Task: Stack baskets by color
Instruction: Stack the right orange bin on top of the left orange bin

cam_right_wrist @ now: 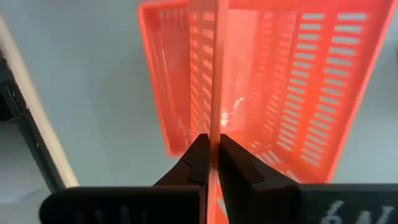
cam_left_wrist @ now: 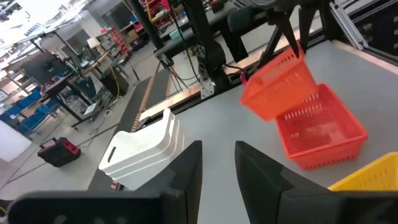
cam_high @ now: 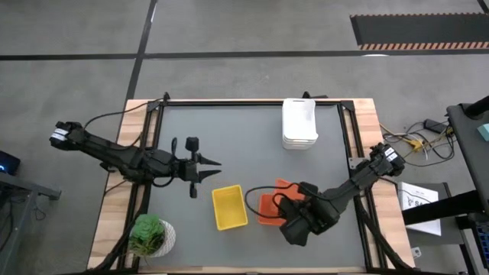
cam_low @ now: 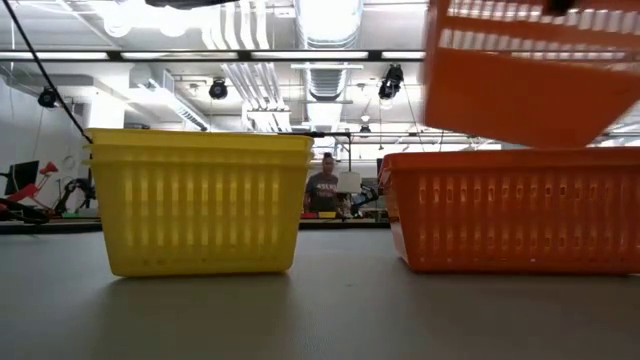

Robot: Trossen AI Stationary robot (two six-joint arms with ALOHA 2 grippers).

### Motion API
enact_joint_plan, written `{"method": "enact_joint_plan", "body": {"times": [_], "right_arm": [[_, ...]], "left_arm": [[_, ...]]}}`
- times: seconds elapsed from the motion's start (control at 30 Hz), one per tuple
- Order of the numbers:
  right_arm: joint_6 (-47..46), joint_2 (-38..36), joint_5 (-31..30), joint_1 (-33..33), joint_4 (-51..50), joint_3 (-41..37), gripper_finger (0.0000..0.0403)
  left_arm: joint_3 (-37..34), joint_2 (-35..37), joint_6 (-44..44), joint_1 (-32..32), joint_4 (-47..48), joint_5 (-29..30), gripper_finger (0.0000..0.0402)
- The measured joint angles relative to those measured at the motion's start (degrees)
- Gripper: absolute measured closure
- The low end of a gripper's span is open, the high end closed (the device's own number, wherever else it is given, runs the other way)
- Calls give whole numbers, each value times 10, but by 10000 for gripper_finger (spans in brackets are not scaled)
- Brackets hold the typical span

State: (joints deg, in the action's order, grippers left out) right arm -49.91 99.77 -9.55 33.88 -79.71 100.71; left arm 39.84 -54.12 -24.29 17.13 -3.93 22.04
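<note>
My right gripper [cam_right_wrist: 213,152] is shut on an orange mesh basket [cam_left_wrist: 277,87], which hangs tilted above a second orange basket [cam_left_wrist: 320,134] standing on the table at the near right. Left of them stands a yellow stack of baskets [cam_high: 229,206], also in the low view [cam_low: 200,200]. A white stack of baskets [cam_high: 299,124] stands at the far right. My left gripper [cam_high: 208,162] hovers open over the table's left middle, pointing right, with nothing between its fingers [cam_left_wrist: 186,171]. My right gripper pinches one mesh side wall [cam_right_wrist: 215,118] of the orange basket at its rim, one finger inside and one outside. The fingers come from above, pointing steeply down. The basket is lifted clear, tilted, and hangs over the other orange basket [cam_low: 510,210].
A green potted plant [cam_high: 150,235] stands at the near left corner. The wooden table border [cam_high: 367,153] and black frame rails run along both sides. Open grey surface lies in the middle and far left of the table.
</note>
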Motion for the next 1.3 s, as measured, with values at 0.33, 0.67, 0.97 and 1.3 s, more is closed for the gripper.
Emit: {"method": "enact_joint_plan", "body": {"times": [0.33, 0.67, 0.97, 1.3], "right_arm": [[111, 95, -12, -27, -18, 114, 391], [102, 190, -27, -26, -102, 240, 391], [87, 205, -20, -18, -104, 241, 391], [75, 205, -6, -19, -103, 216, 391]], "left_arm": [[-9, 7, 1, 2, -1, 0, 323], [-11, 6, 14, 3, 0, 0, 323], [-19, 7, 14, 3, -1, 0, 323], [-19, 7, 14, 3, -1, 0, 323]]}}
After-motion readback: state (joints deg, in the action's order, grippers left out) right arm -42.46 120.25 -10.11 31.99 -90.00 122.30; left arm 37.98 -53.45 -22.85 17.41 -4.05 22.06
